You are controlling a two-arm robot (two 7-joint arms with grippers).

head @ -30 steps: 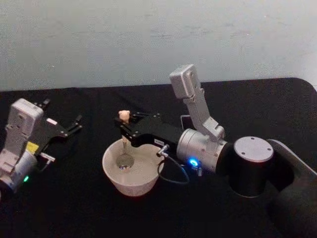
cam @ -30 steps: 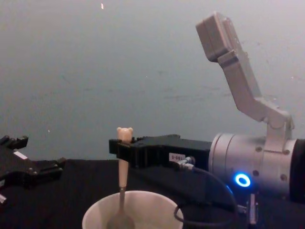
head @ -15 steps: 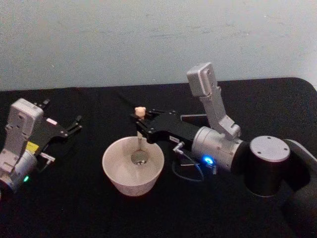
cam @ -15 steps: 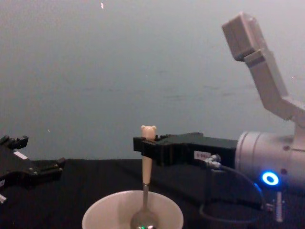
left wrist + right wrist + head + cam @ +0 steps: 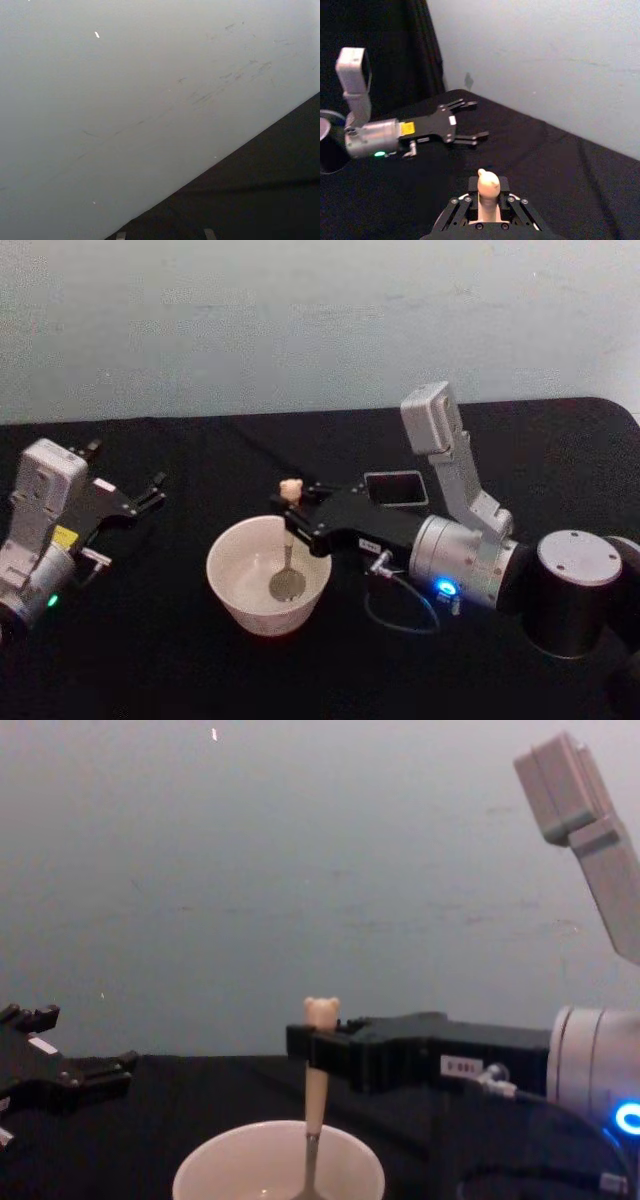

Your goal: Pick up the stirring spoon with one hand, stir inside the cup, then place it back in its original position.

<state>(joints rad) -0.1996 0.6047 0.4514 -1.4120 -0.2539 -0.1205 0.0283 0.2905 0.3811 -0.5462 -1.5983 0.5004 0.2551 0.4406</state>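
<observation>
Swept from the left side of the cup (image 5: pixel 235 605) to right of centre, the spoon (image 5: pixel 287 582) now stands near upright, its bowl low inside. My right gripper (image 5: pixel 291 510) is clamped on the beige handle just under the bear head, and my arm's rightward shift has uncovered the holder (image 5: pixel 396 490) behind it. Stirring looks well under way; the return to the holder remains. My left gripper (image 5: pixel 152 490) sits parked far left, fingers spread.

The left gripper (image 5: pixel 472 120) and right gripper (image 5: pixel 292 512) are flat black on silver wrists (image 5: pixel 455 558) with grey boxy cameras (image 5: pixel 432 418). The right shows a blue ring light (image 5: pixel 441 589), the left a yellow sticker (image 5: pixel 65 537)
</observation>
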